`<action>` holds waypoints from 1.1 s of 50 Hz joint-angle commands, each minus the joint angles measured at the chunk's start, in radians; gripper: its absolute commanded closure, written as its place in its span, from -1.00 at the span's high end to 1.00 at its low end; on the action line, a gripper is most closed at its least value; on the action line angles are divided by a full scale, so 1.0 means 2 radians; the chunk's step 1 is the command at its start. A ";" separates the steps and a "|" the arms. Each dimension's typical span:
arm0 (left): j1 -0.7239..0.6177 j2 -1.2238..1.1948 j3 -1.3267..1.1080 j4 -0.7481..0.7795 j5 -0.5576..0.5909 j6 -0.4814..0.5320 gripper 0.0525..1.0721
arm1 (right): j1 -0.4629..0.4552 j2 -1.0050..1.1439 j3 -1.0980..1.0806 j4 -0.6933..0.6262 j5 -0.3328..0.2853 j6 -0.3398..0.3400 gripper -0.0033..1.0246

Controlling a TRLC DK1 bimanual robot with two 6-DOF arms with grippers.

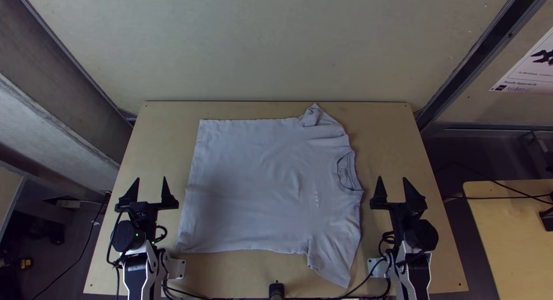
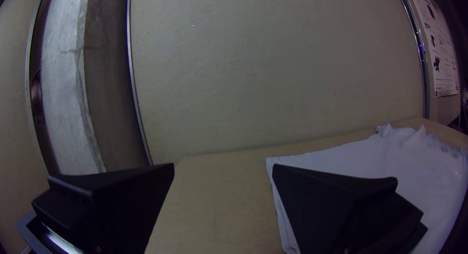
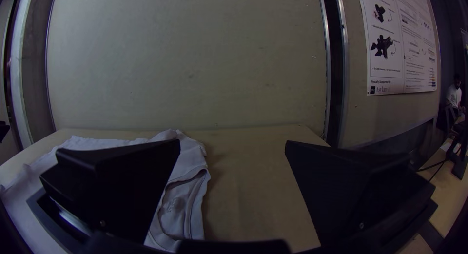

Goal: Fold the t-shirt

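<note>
Top view: crew-neck T-shirt (image 1: 259, 185) was spread on wooden table (image 1: 155, 139) between left gripper (image 1: 151, 178) and right gripper (image 1: 393, 178), both opened wide. Judged light, limp; best pinched at near hem corner (image 1: 183, 247), near sleeve (image 1: 332, 264).

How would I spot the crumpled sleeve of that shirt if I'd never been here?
On the light wooden table lies a pale t-shirt, with its neck opening on the right. The crumpled sleeve is at the neck end, toward the table's far edge. It sits bunched up, whereas the near sleeve lies spread out.
</note>
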 commanded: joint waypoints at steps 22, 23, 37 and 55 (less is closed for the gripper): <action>0.002 -0.005 -0.020 -0.014 0.001 0.008 0.90 | -0.001 -0.002 -0.002 -0.011 0.004 0.003 0.93; 0.002 -0.005 -0.020 -0.014 0.001 0.008 0.90 | -0.001 -0.002 -0.002 -0.011 0.004 0.003 0.92; 0.002 -0.005 -0.020 -0.014 0.001 0.008 0.90 | -0.001 -0.002 -0.002 -0.011 0.004 0.003 0.92; 0.016 -0.007 -0.019 -0.011 -0.003 0.000 0.90 | -0.005 -0.003 0.002 -0.005 0.009 0.008 0.92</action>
